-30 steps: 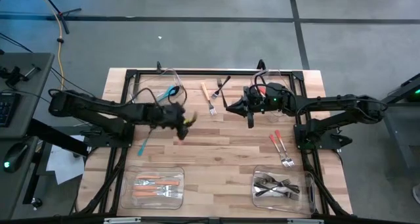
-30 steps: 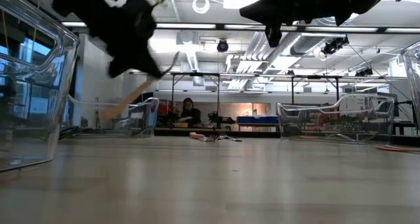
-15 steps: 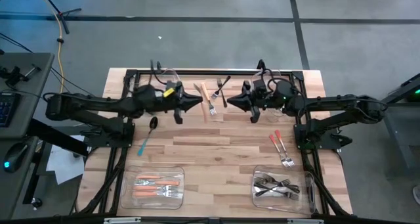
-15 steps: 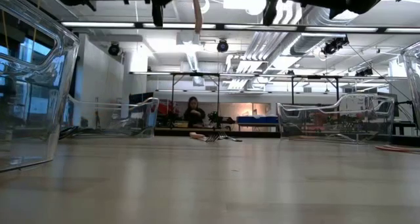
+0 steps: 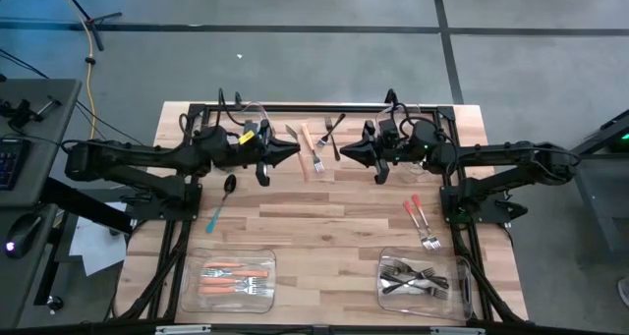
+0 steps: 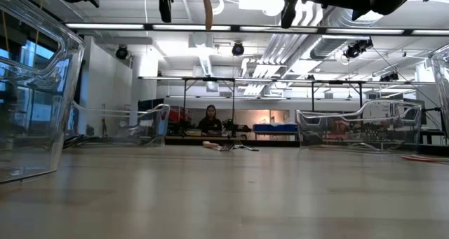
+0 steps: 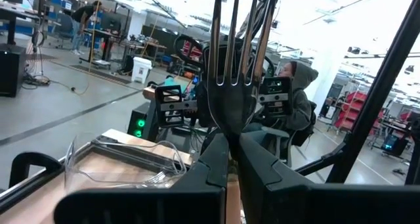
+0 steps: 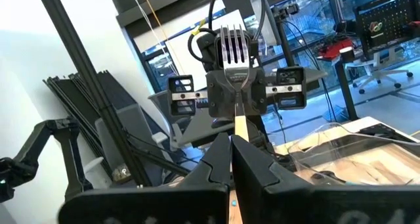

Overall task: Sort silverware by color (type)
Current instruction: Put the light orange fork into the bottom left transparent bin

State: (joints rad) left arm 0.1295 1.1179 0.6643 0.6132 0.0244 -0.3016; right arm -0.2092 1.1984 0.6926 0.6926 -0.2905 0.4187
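The orange-handled fork (image 7: 233, 53) stands nearly upright in the air above the far middle of the table (image 5: 334, 217). Its long axis is vertical, with the metal tines pointing up and the handle hanging down. My left gripper (image 5: 297, 151) is clamped tight on the fork's neck, fingers pressed together around it. My right gripper (image 5: 344, 154) hovers close by and faces the left one, its fingers pinched together on nothing. On the wood below and between the two grippers lie another orange fork (image 5: 314, 155) and a black fork (image 5: 333, 129), touched by neither. A teal-handled spoon (image 5: 222, 202) lies on the table, nearer my left arm. A second ago my left gripper was lower and closer to the table's middle, near that spoon. It has since risen and swung toward the far edge to face the right gripper, while the right gripper has shifted only slightly.
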